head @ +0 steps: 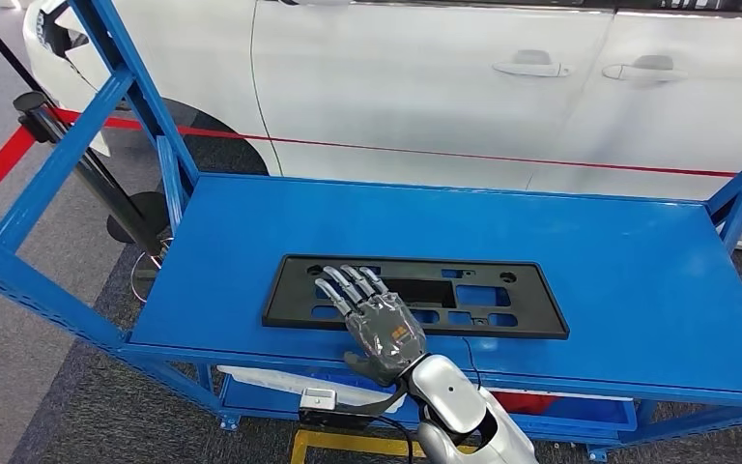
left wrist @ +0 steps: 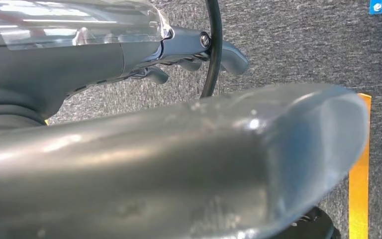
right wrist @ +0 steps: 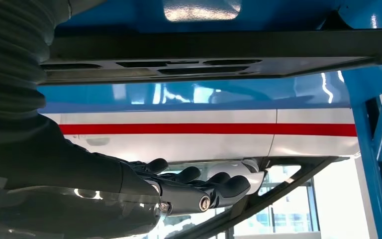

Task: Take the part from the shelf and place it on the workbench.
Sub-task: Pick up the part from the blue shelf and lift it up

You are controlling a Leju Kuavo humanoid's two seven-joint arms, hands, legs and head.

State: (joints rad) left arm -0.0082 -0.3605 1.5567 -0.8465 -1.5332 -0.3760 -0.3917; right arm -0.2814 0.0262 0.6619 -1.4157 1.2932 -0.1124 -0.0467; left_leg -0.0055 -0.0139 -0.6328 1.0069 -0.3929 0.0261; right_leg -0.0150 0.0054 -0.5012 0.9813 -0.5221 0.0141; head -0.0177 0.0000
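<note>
The right hand (head: 379,324) was stretched out flat over the near edge of the black part (head: 415,296), fingers (head: 348,286) extended and slightly apart, palm down, grasping nothing; touching or just above, I couldn't tell. Its silver arm (head: 464,406) rose from below the shelf's front edge. The part lay flat on the blue shelf (head: 628,280), near the front. The left hand (left wrist: 199,55) hung over grey carpet (left wrist: 298,55), fingers loosely curled, grip unclear.

A black part (head: 415,295) lies on a blue shelf (head: 618,271) before a white car (head: 425,87) behind a red barrier belt.
</note>
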